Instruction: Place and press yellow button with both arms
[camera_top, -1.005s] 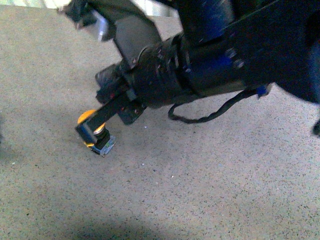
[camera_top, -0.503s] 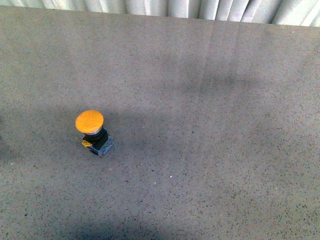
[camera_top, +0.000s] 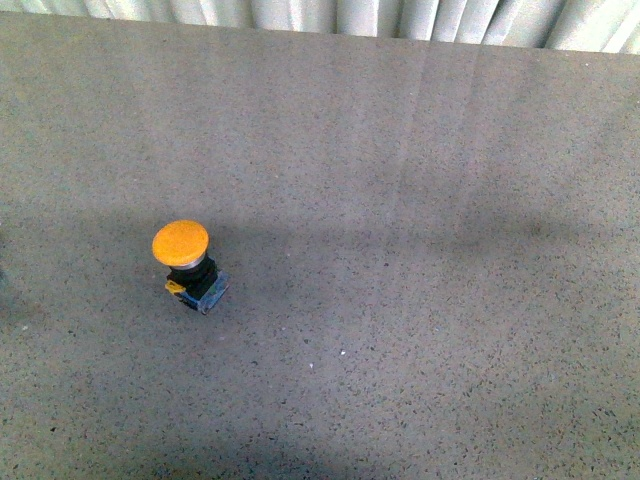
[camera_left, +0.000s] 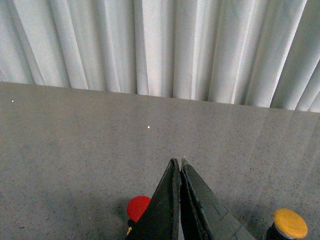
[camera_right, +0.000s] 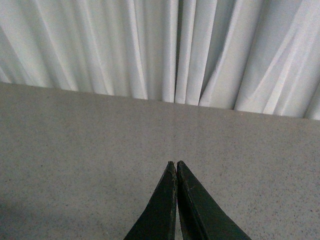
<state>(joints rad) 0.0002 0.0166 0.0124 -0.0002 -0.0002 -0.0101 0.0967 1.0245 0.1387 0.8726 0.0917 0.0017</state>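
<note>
The yellow button (camera_top: 181, 243) stands alone on the grey table at the left of the front view, its orange-yellow cap upright over a black neck and a small blue-grey base. No arm shows in the front view. In the left wrist view my left gripper (camera_left: 179, 162) is shut with nothing in it, raised above the table, and the yellow button (camera_left: 290, 223) sits off to one side of its fingers. My right gripper (camera_right: 176, 163) is shut and empty over bare table; the button is out of that view.
A red-capped button (camera_left: 138, 208) stands on the table, partly hidden behind the left fingers. A white pleated curtain (camera_right: 160, 50) hangs along the table's far edge (camera_top: 320, 32). The grey speckled tabletop (camera_top: 420, 300) stretches wide to the right of the yellow button.
One second ago a dark arm filled the front view with its gripper at the button. It has pulled out of view, and the button stands free in the same spot.
</note>
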